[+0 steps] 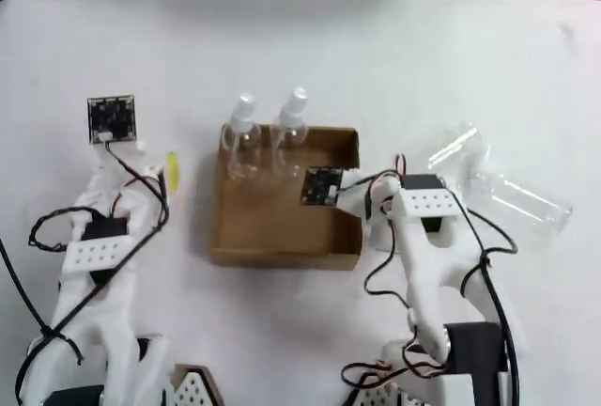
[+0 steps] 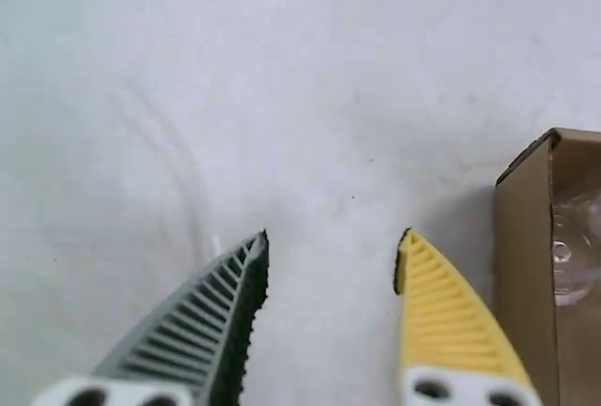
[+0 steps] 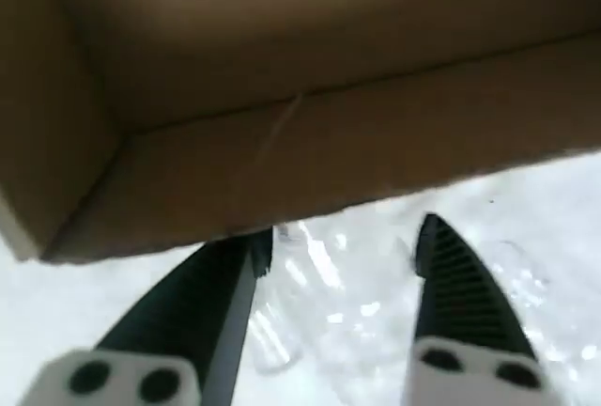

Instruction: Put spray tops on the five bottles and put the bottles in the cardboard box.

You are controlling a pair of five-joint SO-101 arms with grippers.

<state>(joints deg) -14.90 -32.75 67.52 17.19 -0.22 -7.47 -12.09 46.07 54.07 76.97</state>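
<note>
The cardboard box (image 1: 282,237) sits mid-table. Two clear bottles with white spray tops (image 1: 242,138) (image 1: 292,132) stand in its far left corner. My right arm (image 1: 423,204) is at the box's right wall. In the right wrist view my right gripper (image 3: 343,237) is open beside the box wall (image 3: 310,152), and clear plastic (image 3: 329,307) lies between its black fingers; contact is unclear. My left gripper (image 2: 333,246) is open over bare table left of the box (image 2: 526,265), holding nothing.
Clear bottles without tops (image 1: 460,150) (image 1: 526,201) lie on the table to the right of the right arm. The white table (image 1: 310,49) runs wide behind the box. Cables hang along both arms.
</note>
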